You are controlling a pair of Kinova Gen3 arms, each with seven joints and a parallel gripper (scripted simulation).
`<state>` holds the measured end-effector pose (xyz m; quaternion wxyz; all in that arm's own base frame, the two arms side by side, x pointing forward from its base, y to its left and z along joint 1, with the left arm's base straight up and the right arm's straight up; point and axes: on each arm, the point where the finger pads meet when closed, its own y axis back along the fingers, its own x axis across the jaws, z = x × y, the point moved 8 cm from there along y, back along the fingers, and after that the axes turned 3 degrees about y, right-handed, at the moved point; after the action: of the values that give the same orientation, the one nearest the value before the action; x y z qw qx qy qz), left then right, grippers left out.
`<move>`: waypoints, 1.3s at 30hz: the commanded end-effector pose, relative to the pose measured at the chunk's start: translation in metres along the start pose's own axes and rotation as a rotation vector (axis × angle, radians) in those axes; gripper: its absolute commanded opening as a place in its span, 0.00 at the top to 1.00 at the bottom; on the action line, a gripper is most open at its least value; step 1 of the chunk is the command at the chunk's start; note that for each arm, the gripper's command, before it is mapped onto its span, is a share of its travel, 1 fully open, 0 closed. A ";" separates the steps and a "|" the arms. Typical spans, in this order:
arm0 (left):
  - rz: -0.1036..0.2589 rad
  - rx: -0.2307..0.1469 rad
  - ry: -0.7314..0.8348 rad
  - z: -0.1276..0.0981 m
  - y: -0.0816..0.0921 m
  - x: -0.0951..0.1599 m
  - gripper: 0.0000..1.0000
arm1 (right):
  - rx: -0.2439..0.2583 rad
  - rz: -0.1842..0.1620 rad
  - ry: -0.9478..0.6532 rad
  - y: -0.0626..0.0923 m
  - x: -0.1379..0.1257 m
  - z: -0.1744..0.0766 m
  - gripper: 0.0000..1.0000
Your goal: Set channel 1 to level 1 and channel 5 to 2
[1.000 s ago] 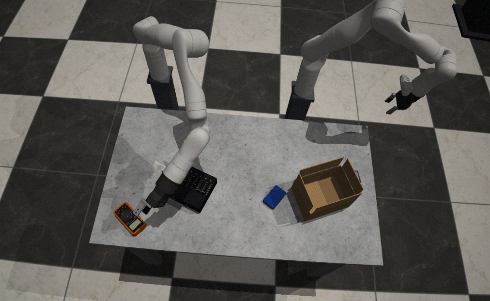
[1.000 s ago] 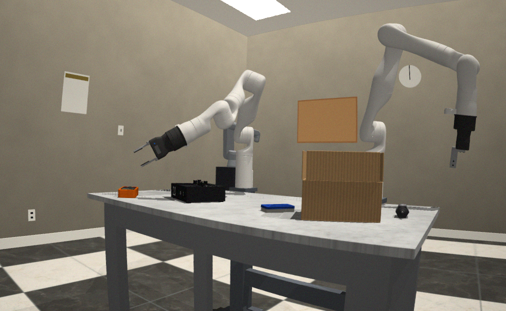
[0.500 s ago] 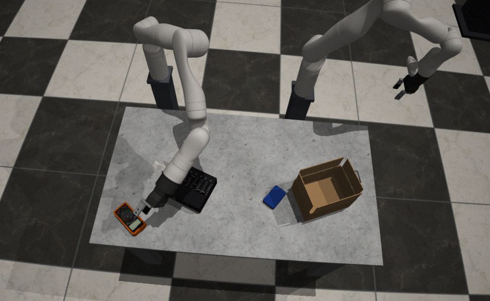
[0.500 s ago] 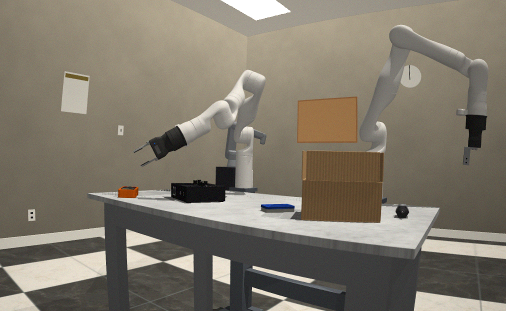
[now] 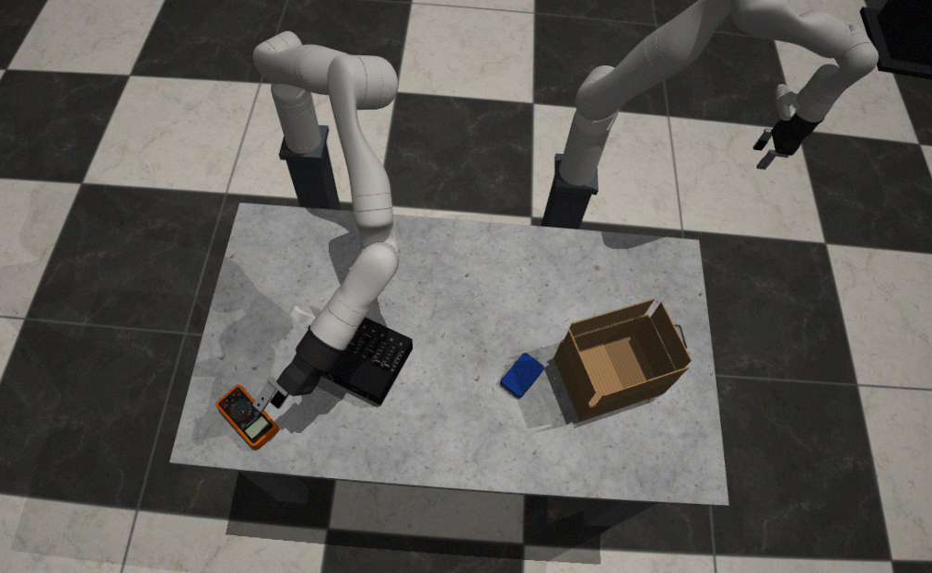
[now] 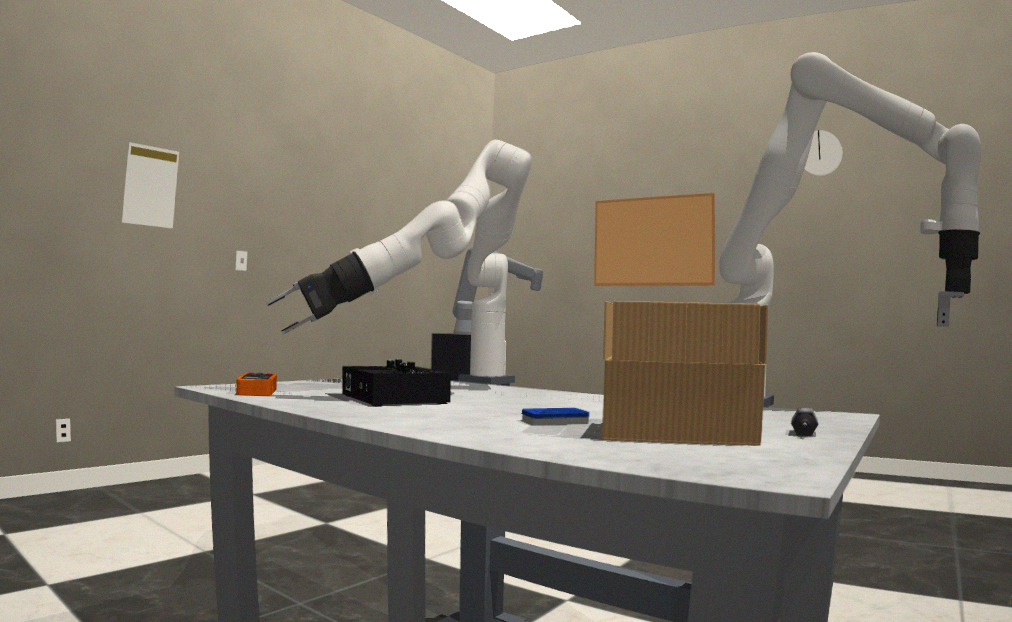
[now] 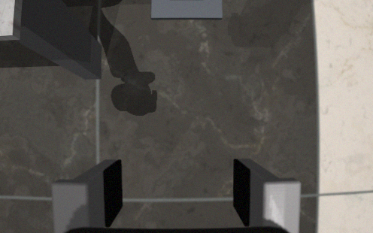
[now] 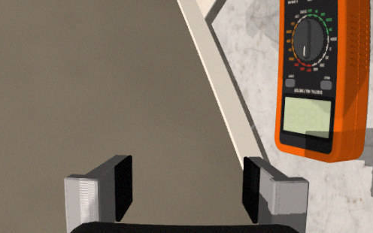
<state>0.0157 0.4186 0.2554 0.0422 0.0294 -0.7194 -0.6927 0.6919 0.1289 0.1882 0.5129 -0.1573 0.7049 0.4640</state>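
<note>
Plainly, left tool (image 5: 763,150) (image 6: 943,309) (image 7: 177,192) and right tool (image 5: 270,397) (image 6: 286,312) (image 8: 187,180) wide open, fingers apart, both holding nothing.

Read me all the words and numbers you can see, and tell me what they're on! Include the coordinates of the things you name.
"DIGITAL MULTIMETER": upside down on the orange multimeter (image 5: 258,428) (image 6: 256,384) (image 8: 308,84).
Its button labels, dial numbers and faint screen marks: too small or blurred to read surely.
Black lighting desk (image 5: 370,379) (image 6: 409,387): markings too small.
Wall clock (image 6: 828,158): no numbers I can read.
</note>
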 end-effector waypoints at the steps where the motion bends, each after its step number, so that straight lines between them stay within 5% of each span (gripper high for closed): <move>1: -0.012 -0.020 0.009 0.005 0.003 0.016 0.00 | -0.001 -0.001 -0.002 0.001 -0.001 0.000 0.00; 39: -0.020 -0.037 0.002 0.009 0.005 0.037 0.00 | 0.029 0.019 -0.068 0.001 -0.003 -0.001 0.00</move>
<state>-0.0218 0.4225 0.2596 0.0408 0.0378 -0.7102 -0.7018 0.6907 0.1297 0.1882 0.5257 -0.1377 0.6992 0.4646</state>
